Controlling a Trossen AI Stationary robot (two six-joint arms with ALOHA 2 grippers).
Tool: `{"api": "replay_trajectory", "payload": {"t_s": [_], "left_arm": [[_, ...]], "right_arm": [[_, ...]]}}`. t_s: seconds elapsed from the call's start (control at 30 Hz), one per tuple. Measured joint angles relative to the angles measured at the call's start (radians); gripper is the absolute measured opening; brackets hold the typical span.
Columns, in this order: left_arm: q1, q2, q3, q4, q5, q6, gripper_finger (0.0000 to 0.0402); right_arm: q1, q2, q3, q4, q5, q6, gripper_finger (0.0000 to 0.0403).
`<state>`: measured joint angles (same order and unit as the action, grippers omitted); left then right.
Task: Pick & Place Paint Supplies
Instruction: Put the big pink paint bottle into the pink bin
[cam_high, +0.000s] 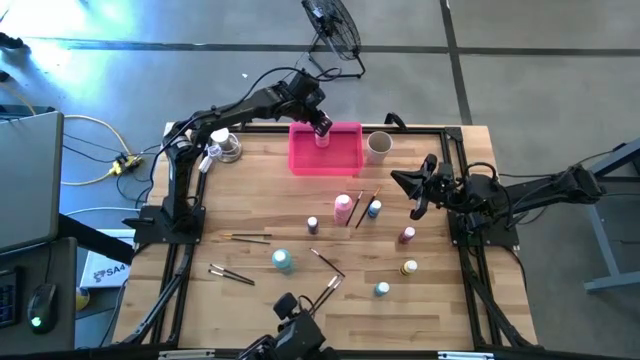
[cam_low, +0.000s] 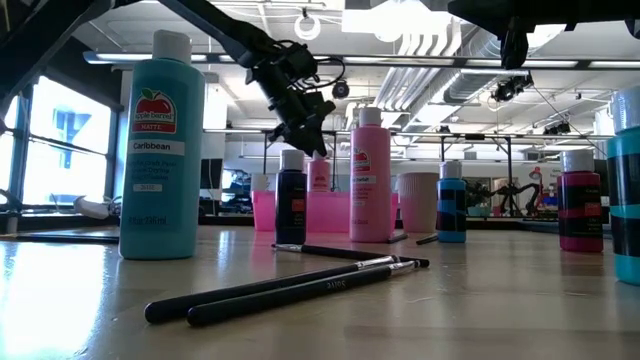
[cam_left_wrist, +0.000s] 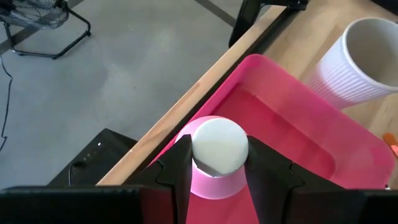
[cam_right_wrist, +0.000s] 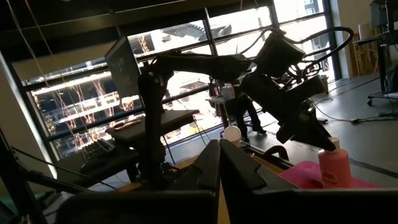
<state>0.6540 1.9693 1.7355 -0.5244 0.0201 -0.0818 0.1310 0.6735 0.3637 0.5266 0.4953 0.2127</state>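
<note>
1. Gripping a pink white-capped bottle (cam_left_wrist: 216, 155) by its cap, the left gripper (cam_high: 321, 127) holds it over the bright pink tray (cam_high: 340, 160) at the upper centre of the high view; the fingers (cam_left_wrist: 177, 165) are partly open and pressed to both sides of the cap.
2. Step in hand, by my judgement: placing this bottle into the tray. Whether its base already rests on the tray floor cannot be told.
3. Next move would call for lowering it until it stands, then opening the fingers and lifting straight up so the bottle does not tip.
4. Right gripper (cam_high: 420, 195) waits at the centre right of the high view, fingers shut, holding nothing.
5. Outstanding supplies on the table: a second pink bottle (cam_high: 343, 207) near centre, a teal bottle (cam_high: 283, 261) at lower centre, tiny bottles including a blue one (cam_high: 374, 209) and a yellow one (cam_high: 409, 268), and paintbrushes (cam_high: 231, 274) at lower left.
6. A pale cup (cam_high: 378, 146) stands just right of the tray.
7. Surface: wooden table (cam_high: 250, 190) in a dark frame. Room: grey floor, a fan (cam_high: 335, 25) at top centre, large windows in the low view.
</note>
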Motion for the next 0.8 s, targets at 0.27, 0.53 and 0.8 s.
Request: {"api": "replay_trajectory", "payload": {"t_s": [0.27,0.53,0.8], "left_arm": [[0.000,0.002,-0.001,-0.002,-0.006,0.000,0.0155],[0.000,0.003,-0.001,-0.002,-0.010,-0.001,0.0168],[0.000,0.003,-0.001,-0.005,-0.003,0.006,0.0169]], "right_arm": [[0.000,0.000,0.000,0.000,0.000,0.000,0.0002],[0.000,0.000,0.000,0.000,0.000,0.000,0.0002],[0.000,0.000,0.000,0.000,0.000,0.000,0.0002]]}}
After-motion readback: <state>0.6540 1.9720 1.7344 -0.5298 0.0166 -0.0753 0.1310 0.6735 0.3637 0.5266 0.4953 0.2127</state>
